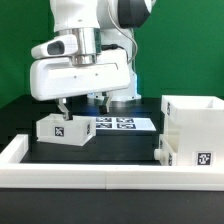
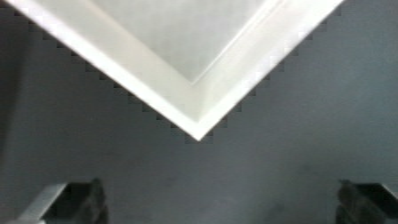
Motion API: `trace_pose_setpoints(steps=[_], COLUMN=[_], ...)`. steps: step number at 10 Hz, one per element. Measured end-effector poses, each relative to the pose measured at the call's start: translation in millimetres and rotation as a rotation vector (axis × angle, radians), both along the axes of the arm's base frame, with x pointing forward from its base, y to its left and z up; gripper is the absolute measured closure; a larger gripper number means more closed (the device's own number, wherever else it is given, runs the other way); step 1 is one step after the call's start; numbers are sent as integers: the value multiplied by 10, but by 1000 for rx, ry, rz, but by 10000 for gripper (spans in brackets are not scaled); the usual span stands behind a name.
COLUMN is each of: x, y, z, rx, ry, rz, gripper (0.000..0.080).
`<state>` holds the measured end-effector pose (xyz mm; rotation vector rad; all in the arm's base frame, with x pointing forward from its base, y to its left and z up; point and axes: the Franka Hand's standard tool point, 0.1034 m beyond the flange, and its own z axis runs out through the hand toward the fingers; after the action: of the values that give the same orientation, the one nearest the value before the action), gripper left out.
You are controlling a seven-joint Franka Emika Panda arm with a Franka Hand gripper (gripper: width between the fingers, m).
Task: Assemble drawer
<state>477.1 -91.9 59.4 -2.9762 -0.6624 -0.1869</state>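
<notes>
A small white drawer part [image 1: 62,130] with a marker tag lies on the black table at the exterior view's left. A larger white open box [image 1: 195,128] with a tag stands at the exterior view's right. My gripper [image 1: 82,104] hangs just above and behind the small part, open and empty. In the wrist view my gripper [image 2: 221,200] shows two dark fingertips [image 2: 71,200] far apart with only dark table between them. A white corner [image 2: 196,60] with a bright rim points toward them; I cannot tell which part it belongs to.
The marker board [image 1: 120,123] lies flat behind the small part, partly under the arm. A white raised border [image 1: 90,175] runs along the table's front and the exterior view's left side. A green wall stands behind.
</notes>
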Motion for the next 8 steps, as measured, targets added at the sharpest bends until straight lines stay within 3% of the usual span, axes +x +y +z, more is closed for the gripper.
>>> trace_pose_setpoints(steps=[4, 8], x=[-6, -146], y=[13, 20], z=[-3, -78], rx=[35, 75], ry=[26, 69], rz=[-248, -609], gripper=[151, 151])
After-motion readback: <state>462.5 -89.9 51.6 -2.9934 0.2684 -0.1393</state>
